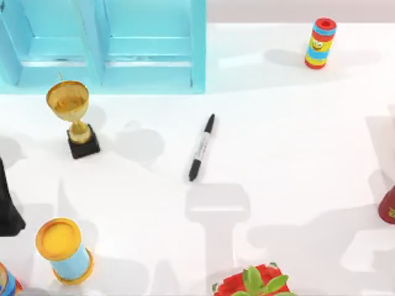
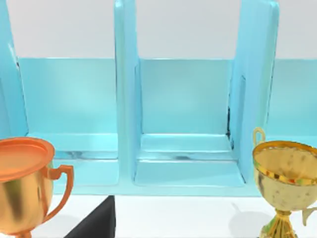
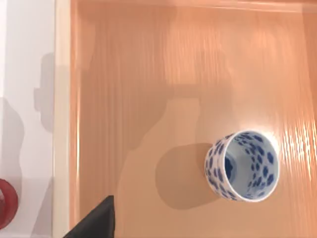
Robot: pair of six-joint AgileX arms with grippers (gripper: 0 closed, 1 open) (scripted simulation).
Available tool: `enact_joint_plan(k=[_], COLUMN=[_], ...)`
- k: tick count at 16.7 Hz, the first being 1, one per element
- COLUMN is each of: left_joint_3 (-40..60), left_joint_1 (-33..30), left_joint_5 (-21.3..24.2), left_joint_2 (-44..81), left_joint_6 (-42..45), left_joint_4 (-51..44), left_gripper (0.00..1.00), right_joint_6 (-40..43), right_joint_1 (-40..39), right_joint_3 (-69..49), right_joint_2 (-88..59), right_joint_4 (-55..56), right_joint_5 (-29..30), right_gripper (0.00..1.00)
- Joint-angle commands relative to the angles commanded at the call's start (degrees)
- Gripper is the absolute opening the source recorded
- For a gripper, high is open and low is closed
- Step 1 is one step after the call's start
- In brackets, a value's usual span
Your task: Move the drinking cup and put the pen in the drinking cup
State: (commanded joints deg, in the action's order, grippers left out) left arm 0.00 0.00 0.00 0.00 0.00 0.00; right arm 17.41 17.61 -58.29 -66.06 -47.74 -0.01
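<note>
- The pen (image 1: 202, 147) lies flat on the white table (image 1: 296, 154), near the middle in the top view. It is black with a pale label band around its middle. It lies a little slanted, one end toward the blue shelf and the other end toward the near edge.
- Nothing touches the pen; the table around it is bare.
- The drinking cup (image 3: 242, 165) appears in the right wrist view. It is white with blue spots and stands upright with its mouth open toward the camera.
- The cup stands on an orange wooden surface (image 3: 148, 74) with a pale rim along one side. Beside this rim is the white table.
- The blue shelf (image 1: 105, 46) stands at the far left of the table in the top view. The left wrist view looks into its compartments.
- A gold trophy (image 1: 73, 117) on a black base stands in front of the shelf, well apart from the pen.
- A light-blue cylinder with a yellow rim (image 1: 65, 250) stands near the lower left corner.
- A striped toy of stacked rings (image 1: 320, 42) stands at the far right.
- A red pot with a green plant (image 1: 253, 283) is at the near edge.
- For the left gripper and the right gripper I cannot tell whether the fingers are apart or together. A dark shape sits at the left edge of the top view.
</note>
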Motion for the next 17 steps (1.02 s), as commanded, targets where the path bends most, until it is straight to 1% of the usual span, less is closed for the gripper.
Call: enact_joint_plan(k=[4,8,11,17], left_joint_3=[0.0,0.0,0.0,0.0], left_joint_1=[0.0,0.0,0.0,0.0], left_joint_5=[0.0,0.0,0.0,0.0], left_joint_2=[0.0,0.0,0.0,0.0], left_joint_6=[0.0,0.0,0.0,0.0], left_joint_4=[0.0,0.0,0.0,0.0], left_gripper=[1.0,1.0,1.0,1.0], right_joint_6=[5.1,8.7,10.1,10.1], right_joint_1=[5.3,9.0,10.5,10.3], right_joint_3=[-18.1,-30.7,-35.1,-35.2], right_joint_2=[-21.2,-36.3,-41.5,-42.0], right_joint_4=[-14.2,-24.2,-27.9,-28.0], right_joint_5=[0.0,0.1,0.1,0.1], right_gripper=[1.0,1.0,1.0,1.0])
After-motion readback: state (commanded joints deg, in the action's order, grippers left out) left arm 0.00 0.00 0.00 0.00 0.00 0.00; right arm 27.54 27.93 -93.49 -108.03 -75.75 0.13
